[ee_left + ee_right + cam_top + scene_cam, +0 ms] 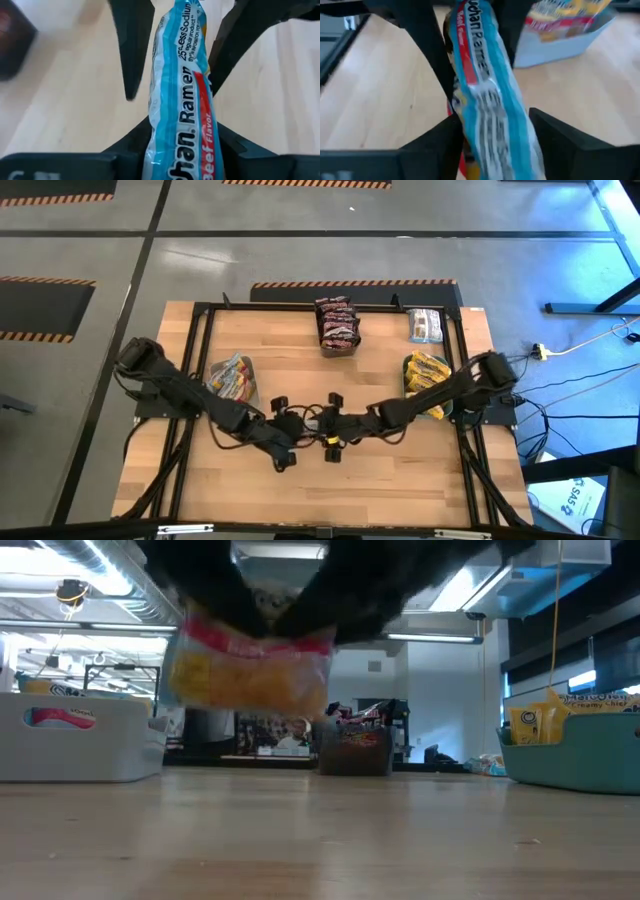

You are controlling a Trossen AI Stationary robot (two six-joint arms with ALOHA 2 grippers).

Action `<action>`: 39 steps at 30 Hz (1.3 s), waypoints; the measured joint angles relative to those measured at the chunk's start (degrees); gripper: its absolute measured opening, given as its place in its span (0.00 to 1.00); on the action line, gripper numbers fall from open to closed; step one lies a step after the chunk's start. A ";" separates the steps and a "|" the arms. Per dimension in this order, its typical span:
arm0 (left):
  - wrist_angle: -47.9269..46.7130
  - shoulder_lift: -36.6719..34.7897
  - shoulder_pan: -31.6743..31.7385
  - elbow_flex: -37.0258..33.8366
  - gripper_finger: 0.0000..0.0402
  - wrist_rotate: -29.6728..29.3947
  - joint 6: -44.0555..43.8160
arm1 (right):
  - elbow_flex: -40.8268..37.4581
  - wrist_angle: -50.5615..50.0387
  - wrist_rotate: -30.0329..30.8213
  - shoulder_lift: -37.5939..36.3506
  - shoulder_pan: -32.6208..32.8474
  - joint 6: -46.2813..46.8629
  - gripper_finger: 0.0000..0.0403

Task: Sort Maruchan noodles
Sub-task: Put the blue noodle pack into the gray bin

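Both my hands meet mid-tabletop (300, 480), below the dark bin (337, 328): my left hand (175, 50) and right hand (470, 60) each pinch the same blue packet (177, 100) between them.

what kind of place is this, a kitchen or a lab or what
Most likely a robotics lab or workshop, not a kitchen: hazard-striped tape marks the grey floor, exposed ducts run along the ceiling, and the wooden table sits inside a black metal frame.
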 joint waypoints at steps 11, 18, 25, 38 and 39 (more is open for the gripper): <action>-26.55 -13.89 -7.71 -0.13 0.30 -8.47 -18.16 | -0.17 -13.69 9.77 -8.04 0.95 0.99 0.55; -42.81 -19.53 -10.09 -0.15 0.30 -12.95 -33.10 | -1.63 -13.07 8.15 -6.41 0.23 2.34 0.55; -51.56 -20.70 -9.78 -3.76 0.31 -8.83 -48.96 | -5.44 -7.03 4.43 -5.46 -0.47 4.17 0.55; -38.69 -20.64 -9.02 -18.55 0.31 -15.93 -48.67 | -6.00 2.03 1.63 -5.46 -0.47 0.34 0.55; -37.21 -20.64 -9.22 -19.65 0.31 -15.97 -48.46 | -6.00 2.69 1.37 -5.46 -0.47 -0.25 0.55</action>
